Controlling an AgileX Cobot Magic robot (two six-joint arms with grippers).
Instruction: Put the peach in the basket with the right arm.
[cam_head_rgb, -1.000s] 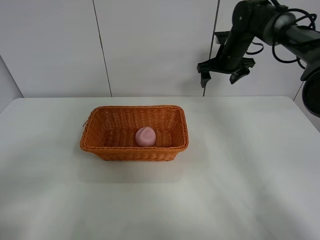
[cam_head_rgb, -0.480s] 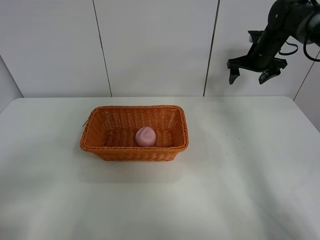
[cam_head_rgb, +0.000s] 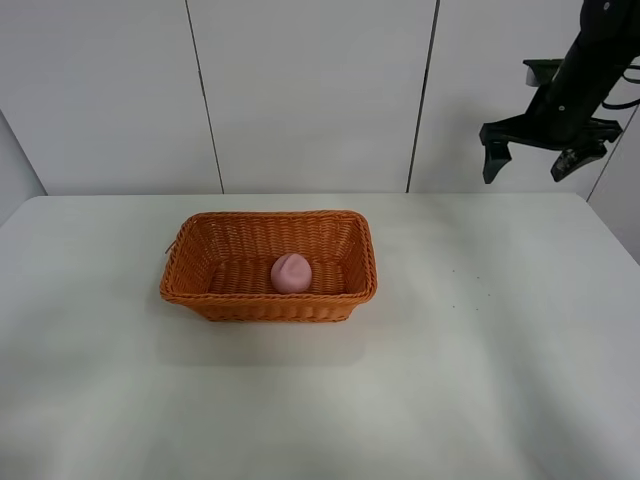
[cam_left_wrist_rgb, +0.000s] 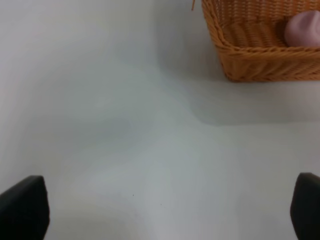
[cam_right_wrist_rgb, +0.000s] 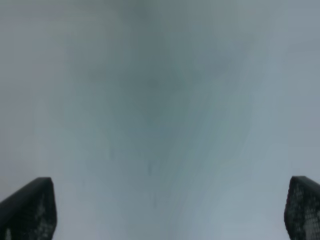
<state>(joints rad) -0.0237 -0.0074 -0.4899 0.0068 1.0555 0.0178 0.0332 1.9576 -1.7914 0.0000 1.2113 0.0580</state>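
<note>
Peach (cam_head_rgb: 291, 272) sits inside the basket (cam_head_rgb: 200, 296), job apparently done, as I hold the right arm's gripper (cam_head_rgb: 541, 160) high above the tabletop (cam_head_rgb: 480, 380), fingers apart and empty

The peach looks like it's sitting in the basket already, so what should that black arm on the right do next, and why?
Probably just finish pulling back to rest. The peach lies on the floor of the basket, and the right gripper is open, empty and high above the table's far right corner, well clear of both. Nothing looks left to pick or place.
</note>
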